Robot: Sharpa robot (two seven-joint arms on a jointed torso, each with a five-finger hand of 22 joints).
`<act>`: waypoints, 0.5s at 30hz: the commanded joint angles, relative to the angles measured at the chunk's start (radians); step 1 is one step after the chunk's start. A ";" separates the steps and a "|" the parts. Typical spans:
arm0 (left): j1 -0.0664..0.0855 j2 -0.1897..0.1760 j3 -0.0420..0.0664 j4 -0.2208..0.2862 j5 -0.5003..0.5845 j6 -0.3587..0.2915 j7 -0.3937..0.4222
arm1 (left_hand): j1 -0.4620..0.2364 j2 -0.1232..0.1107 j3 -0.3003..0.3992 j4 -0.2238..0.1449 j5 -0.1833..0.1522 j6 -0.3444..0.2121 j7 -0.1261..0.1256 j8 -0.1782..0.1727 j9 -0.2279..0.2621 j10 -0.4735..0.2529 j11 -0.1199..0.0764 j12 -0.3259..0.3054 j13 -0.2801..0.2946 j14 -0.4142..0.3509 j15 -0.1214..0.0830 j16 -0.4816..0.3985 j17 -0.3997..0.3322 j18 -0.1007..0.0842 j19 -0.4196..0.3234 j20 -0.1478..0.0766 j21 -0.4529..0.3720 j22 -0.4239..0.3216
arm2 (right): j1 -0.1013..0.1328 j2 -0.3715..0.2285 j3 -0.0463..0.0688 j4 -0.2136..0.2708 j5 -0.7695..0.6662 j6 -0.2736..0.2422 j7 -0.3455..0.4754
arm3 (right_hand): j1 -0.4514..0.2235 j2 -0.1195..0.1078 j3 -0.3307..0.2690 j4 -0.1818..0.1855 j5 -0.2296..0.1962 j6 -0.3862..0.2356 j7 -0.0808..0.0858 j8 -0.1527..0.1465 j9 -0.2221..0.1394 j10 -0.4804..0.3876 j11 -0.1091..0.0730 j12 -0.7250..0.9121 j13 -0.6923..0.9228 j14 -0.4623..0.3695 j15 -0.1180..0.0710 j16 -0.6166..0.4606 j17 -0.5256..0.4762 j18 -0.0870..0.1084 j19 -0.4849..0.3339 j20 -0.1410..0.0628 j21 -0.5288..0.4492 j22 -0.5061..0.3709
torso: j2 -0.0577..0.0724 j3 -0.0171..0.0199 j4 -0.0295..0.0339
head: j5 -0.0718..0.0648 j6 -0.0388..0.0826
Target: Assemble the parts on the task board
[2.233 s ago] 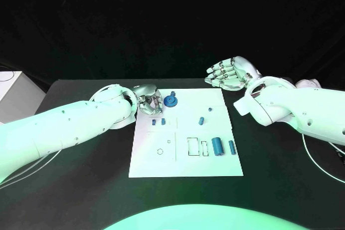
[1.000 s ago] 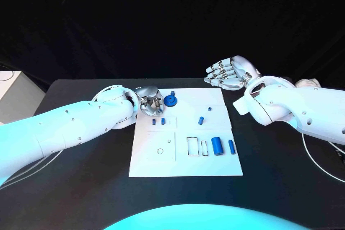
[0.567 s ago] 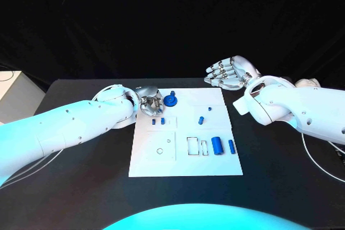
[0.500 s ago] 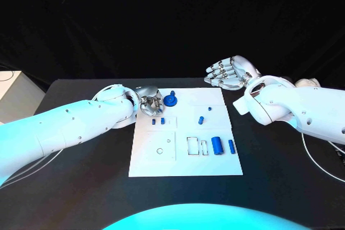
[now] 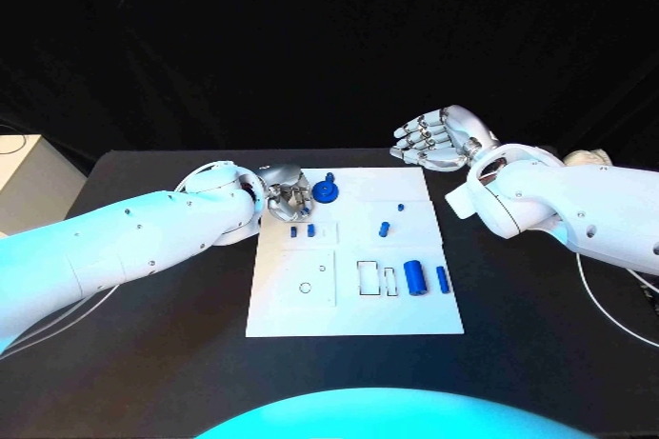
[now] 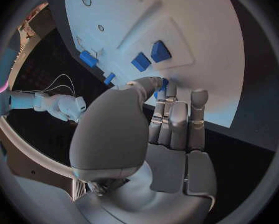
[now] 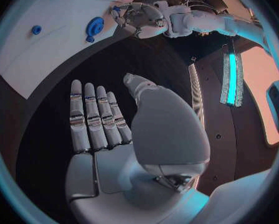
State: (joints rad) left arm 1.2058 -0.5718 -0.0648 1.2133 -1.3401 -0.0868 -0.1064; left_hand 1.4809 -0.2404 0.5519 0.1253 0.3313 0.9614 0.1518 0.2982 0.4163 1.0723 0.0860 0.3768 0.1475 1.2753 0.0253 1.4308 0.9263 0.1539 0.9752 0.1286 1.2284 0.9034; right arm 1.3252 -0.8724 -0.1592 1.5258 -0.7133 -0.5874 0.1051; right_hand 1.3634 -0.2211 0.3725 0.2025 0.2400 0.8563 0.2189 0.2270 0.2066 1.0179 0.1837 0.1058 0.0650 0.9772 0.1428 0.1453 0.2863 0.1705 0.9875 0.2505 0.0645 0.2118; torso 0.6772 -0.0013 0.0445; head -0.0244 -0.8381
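Nothing moved, left robot hand [image 5: 288, 197] seemingly pinching round blue part [image 5: 326, 190], right robot hand [image 5: 437, 138] spread empty, white task board [image 5: 356, 306].

Illumination is uneven: the task board [image 5: 357, 258] reads bright and evenly lit, while the black surface [image 5: 165, 363] and backdrop absorb nearly all light. A cool wash lies on both arms. Mild glare sits on the left hand [image 5: 289, 193]. Both wrist views show strong fisheye bending and dark vignetting at the rim. A bright light strip [image 7: 231, 77] glows in the right wrist view.
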 commanded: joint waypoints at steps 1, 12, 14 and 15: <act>-0.005 -0.001 -0.004 0.002 -0.009 0.026 -0.008 | -0.007 -0.002 -0.001 -0.006 -0.003 -0.005 0.001 -0.006 0.000 -0.001 0.006 -0.007 -0.001 -0.004 0.001 -0.006 -0.001 0.003 -0.005 0.001 -0.005 -0.002 | 0.000 0.000 0.000 0.001 -0.007 0.013 0.007 | -0.007 0.007 -0.006 0.002 0.005 0.001 0.022 -0.005 -0.002 0.007 0.001 -0.005 -0.001 0.007 0.002 -0.007 -0.001 0.013 0.005 0.000 0.001 -0.001 | 0.000 -0.0002 0.0002 | 0.001 0.000; -0.005 -0.004 -0.004 0.005 -0.006 0.005 -0.005 | -0.024 -0.015 -0.002 -0.004 -0.002 -0.035 0.006 -0.035 -0.008 -0.009 0.012 -0.029 -0.002 -0.012 0.009 -0.003 -0.009 0.005 -0.014 0.008 -0.012 -0.008 | 0.000 0.000 0.000 0.000 -0.007 0.013 0.006 | -0.007 0.007 -0.007 0.002 0.005 0.002 0.022 -0.006 -0.002 0.007 0.001 -0.005 -0.001 0.008 0.002 -0.007 -0.002 0.013 0.005 0.000 0.001 -0.002 | 0.000 -0.0002 -0.0001 | 0.001 0.000; -0.006 -0.004 -0.004 0.005 -0.006 0.003 -0.005 | -0.027 -0.017 -0.003 -0.003 -0.002 -0.040 0.006 -0.039 -0.009 -0.010 0.013 -0.031 -0.002 -0.013 0.009 -0.003 -0.010 0.005 -0.015 0.009 -0.013 -0.009 | 0.000 0.000 0.000 0.000 -0.007 0.013 0.006 | -0.007 0.007 -0.007 0.002 0.005 0.002 0.022 -0.006 -0.002 0.007 0.001 -0.005 -0.001 0.008 0.002 -0.007 -0.002 0.013 0.005 0.000 0.001 -0.002 | 0.000 -0.0001 0.0004 | 0.001 0.000; -0.006 -0.005 -0.004 0.006 -0.006 0.002 -0.005 | -0.028 -0.018 -0.003 -0.003 -0.002 -0.040 0.006 -0.039 -0.009 -0.010 0.013 -0.032 -0.002 -0.013 0.009 -0.003 -0.010 0.005 -0.015 0.009 -0.013 -0.009 | 0.000 0.000 0.000 0.000 -0.007 0.013 0.006 | -0.007 0.007 -0.007 0.002 0.005 0.002 0.022 -0.006 -0.002 0.007 0.001 -0.005 -0.001 0.008 0.002 -0.007 -0.002 0.013 0.005 0.000 0.001 -0.002 | 0.000 -0.0001 0.0005 | 0.001 0.000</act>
State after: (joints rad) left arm 1.2014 -0.5766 -0.0688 1.2162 -1.3421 -0.0895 -0.1087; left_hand 1.4610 -0.2603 0.5518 0.1254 0.3313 0.9291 0.1589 0.2634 0.4076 1.0651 0.0932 0.3482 0.1454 1.2665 0.0342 1.4308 0.9156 0.1539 0.9664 0.1374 1.2189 0.8932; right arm 1.3252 -0.8726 -0.1593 1.5251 -0.7133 -0.5867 0.1048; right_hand 1.3605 -0.2182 0.3725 0.2025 0.2400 0.8563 0.2189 0.2270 0.2058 1.0179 0.1837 0.1058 0.0651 0.9772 0.1428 0.1413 0.2853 0.1705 0.9875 0.2505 0.0645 0.2103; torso 0.6773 -0.0014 0.0445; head -0.0231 -0.8381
